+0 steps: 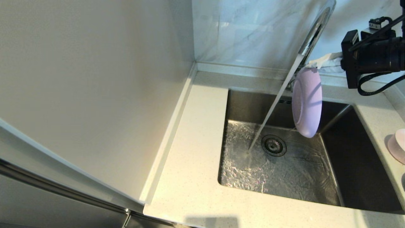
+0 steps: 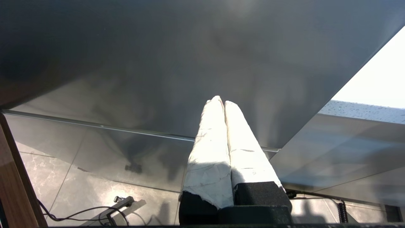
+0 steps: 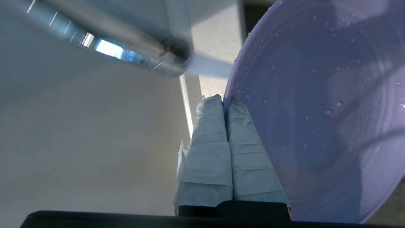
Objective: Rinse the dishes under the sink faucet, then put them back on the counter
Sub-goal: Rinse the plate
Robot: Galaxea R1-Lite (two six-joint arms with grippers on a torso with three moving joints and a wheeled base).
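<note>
Head view: the lavender plate (image 1: 307,103) hangs nearly on edge above the steel basin (image 1: 357,164), just beside the stream of water (image 1: 272,110) that falls from the faucet (image 1: 316,28) toward the drain (image 1: 274,145) — the stream passes to the plate's left and does not visibly strike it here. The right hand (image 1: 319,62), its wrapped fingers pressed together on the plate's upper rim, reaches in from the right at the back of the sink; in the right wrist view the same fingertips (image 3: 235,104) pinch the rim, and droplets dot the plate's inner face (image 3: 316,120). A pink dish (image 1: 397,145) waits on the counter (image 1: 190,164) at the right edge, well apart from the plate. Risks, as judged from this pose: the grip is a narrow pinch on a wet, smooth rim, so the plate could slip or swing and drop into the basin; held edge-on, it may also deflect water onto the counter. The left hand (image 2: 221,104) is parked below the counter's edge, fingers closed together on nothing.
</note>
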